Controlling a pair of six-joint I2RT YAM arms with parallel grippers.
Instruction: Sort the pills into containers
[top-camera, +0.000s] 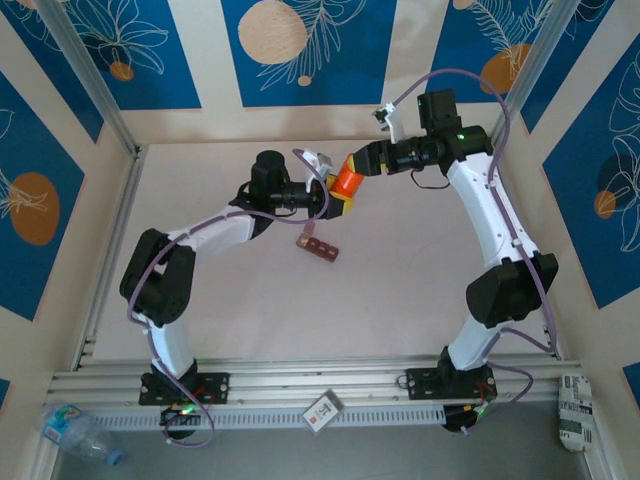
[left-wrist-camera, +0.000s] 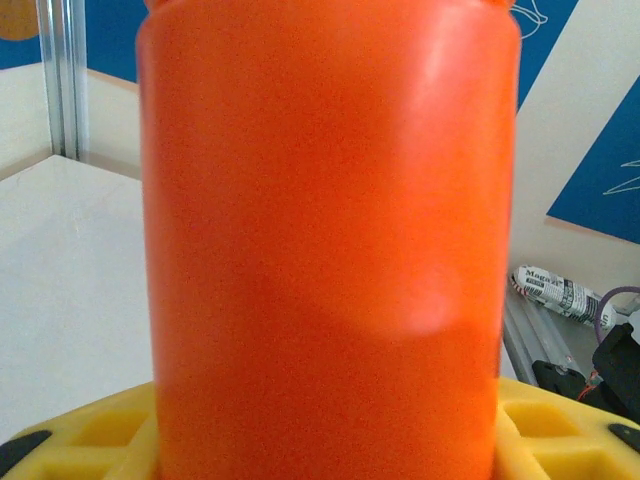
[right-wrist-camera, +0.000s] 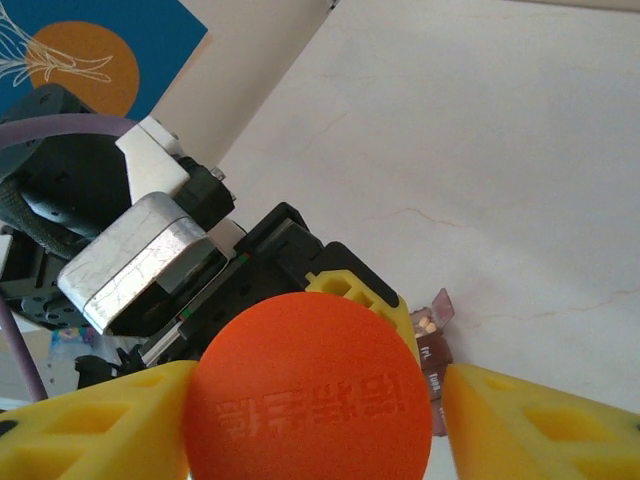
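Pale tabletop, containers near both jaws

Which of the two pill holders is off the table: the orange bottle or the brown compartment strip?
The orange bottle: the left gripper holds it up in the air, while the reddish-brown compartment strip lies flat on the table.

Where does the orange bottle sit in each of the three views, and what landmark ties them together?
Top external: orange bottle upper centre, between the two wrists.
Left wrist: upright, across the centre.
Right wrist: bottom centre, round end facing the camera.
Shared landmark: yellow gripper fingers against it.
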